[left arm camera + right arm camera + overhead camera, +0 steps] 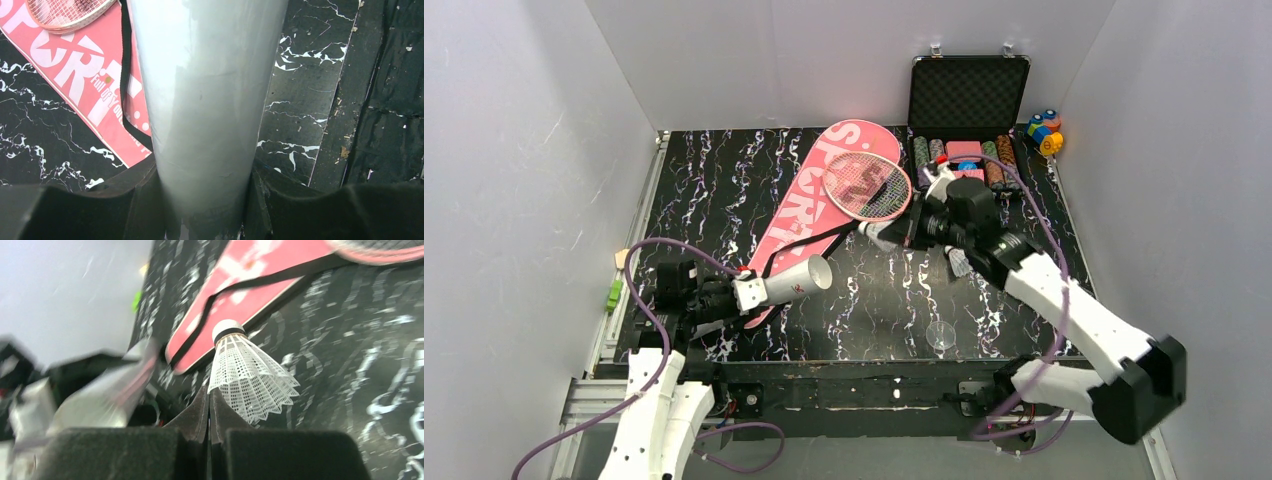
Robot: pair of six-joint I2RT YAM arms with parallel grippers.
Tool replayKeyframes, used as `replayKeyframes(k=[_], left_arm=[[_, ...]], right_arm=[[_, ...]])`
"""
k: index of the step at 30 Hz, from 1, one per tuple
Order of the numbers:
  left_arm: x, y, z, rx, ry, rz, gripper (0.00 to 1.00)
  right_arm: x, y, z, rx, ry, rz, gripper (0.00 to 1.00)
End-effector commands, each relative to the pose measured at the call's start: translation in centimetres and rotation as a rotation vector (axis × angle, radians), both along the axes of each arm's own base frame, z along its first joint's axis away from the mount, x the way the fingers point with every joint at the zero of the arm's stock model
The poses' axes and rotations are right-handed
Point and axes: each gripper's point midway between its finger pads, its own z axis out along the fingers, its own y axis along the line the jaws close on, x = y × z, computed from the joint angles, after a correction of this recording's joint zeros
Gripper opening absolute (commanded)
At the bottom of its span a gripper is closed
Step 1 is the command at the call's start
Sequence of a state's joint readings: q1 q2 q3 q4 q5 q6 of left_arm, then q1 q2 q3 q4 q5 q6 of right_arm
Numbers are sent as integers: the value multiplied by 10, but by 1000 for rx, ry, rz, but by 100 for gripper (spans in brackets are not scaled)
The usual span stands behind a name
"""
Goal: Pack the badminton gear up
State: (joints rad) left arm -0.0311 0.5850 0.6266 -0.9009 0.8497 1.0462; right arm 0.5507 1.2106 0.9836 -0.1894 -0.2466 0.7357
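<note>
One wrist view shows the right tool (209, 392) pinching the shuttlecock (252, 380).

An open poker-chip case (969, 95) stands just beside coloured toy blocks (1045, 131).

Pink bag (799, 205), white netted shuttlecock (250, 385), black white-veined table (724, 180), tube (205, 100) seemingly white

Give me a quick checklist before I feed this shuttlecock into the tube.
1. Left gripper clamped on tube: ok.
2. Tube mouth open, facing the right arm: ok.
3. Right gripper shut on shuttlecock: ok, though only by the skirt's edge.
4. Cork leading, pointing away from the fingers: ok.
5. Cork lined up with tube mouth: not ok, off to one side.
6. Room inside the tube: cannot tell.
</note>
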Motion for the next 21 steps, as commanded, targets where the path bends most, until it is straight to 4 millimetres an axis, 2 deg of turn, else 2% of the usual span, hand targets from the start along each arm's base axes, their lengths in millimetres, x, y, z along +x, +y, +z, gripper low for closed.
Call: replayKeyframes(k=[1, 4, 9, 14, 21], left_arm=[[-10, -4, -9, -24, 67, -16, 8], [-12, -5, -12, -22, 78, -24, 7], [-11, -4, -14, -17, 81, -28, 7], [-10, -3, -12, -12, 70, -24, 7], [-14, -5, -10, -15, 67, -38, 7]], right_arm=[[-74, 7, 26, -49, -44, 203, 1], [-111, 10, 47, -65, -66, 293, 1], [-141, 22, 70, -65, -94, 381, 1], [-148, 43, 80, -80, -130, 426, 1], [-143, 67, 89, -70, -166, 453, 1]])
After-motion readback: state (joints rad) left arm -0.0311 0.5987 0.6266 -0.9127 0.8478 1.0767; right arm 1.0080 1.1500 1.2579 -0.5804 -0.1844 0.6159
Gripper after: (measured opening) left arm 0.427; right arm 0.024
